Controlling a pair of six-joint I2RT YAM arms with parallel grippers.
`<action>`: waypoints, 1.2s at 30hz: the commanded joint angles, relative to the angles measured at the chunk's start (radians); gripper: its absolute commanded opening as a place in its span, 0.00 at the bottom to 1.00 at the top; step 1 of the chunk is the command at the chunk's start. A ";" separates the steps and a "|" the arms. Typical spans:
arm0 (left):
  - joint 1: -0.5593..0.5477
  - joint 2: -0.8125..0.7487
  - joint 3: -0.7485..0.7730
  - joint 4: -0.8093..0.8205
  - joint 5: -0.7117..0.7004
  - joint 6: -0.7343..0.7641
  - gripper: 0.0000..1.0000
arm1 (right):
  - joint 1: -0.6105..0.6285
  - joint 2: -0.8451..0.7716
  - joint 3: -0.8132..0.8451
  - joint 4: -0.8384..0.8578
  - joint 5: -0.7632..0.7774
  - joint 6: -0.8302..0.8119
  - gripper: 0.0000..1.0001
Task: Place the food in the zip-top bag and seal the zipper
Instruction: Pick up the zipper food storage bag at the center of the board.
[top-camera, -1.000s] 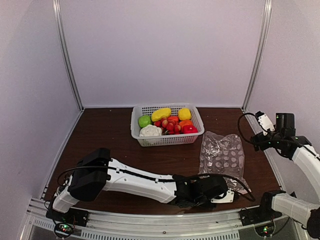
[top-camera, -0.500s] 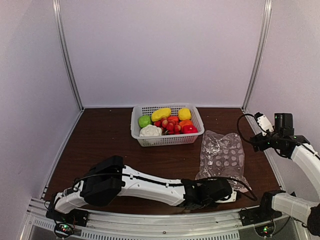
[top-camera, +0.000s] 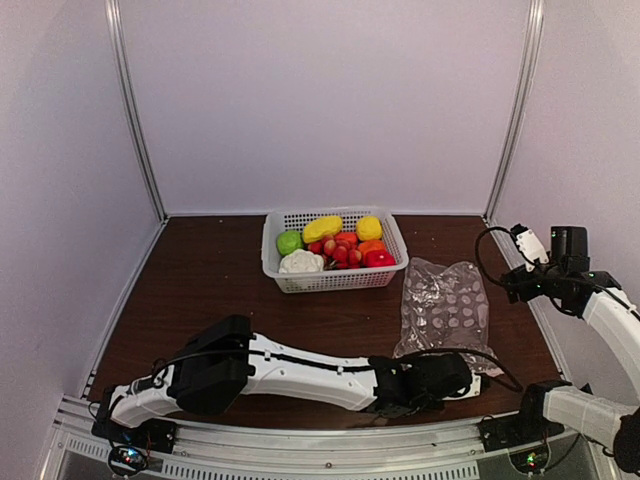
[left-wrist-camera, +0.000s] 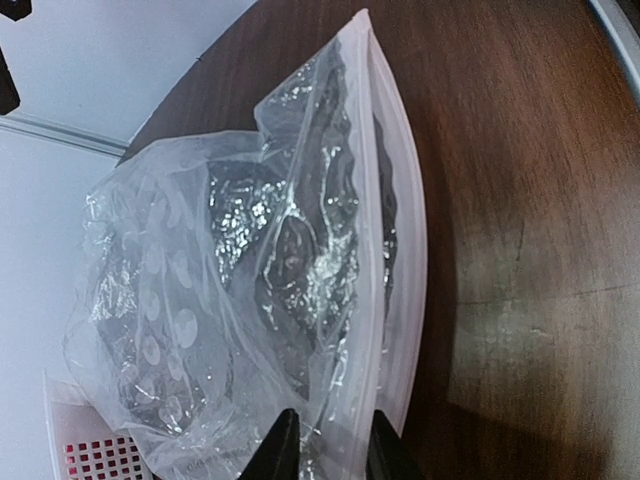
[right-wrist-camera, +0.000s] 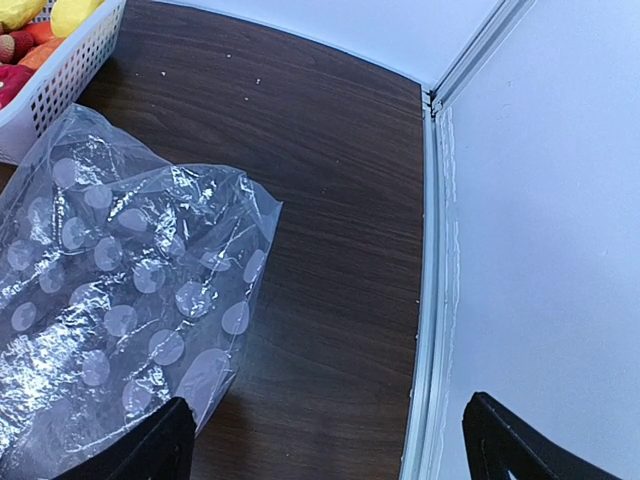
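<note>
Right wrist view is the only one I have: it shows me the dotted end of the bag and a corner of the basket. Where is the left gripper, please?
Observer: The left gripper is at the near end of the zip-top bag, with one finger on each side of the zipper strip. Whether it pinches the strip yet, I cannot tell.
Operator: Is any food inside the bag?
Observer: No food shows in it. From the top view the food lies all in the white basket, heaped together.
</note>
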 joint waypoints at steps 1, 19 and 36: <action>0.001 0.045 0.050 -0.021 -0.025 -0.016 0.24 | -0.009 -0.009 -0.013 0.002 -0.013 0.012 0.94; 0.019 -0.007 0.112 -0.008 -0.093 -0.016 0.00 | -0.031 -0.034 0.013 -0.011 0.008 0.029 0.93; 0.283 -0.866 -0.368 -0.023 0.264 -0.665 0.00 | -0.038 0.002 0.574 -0.358 -0.409 0.066 0.89</action>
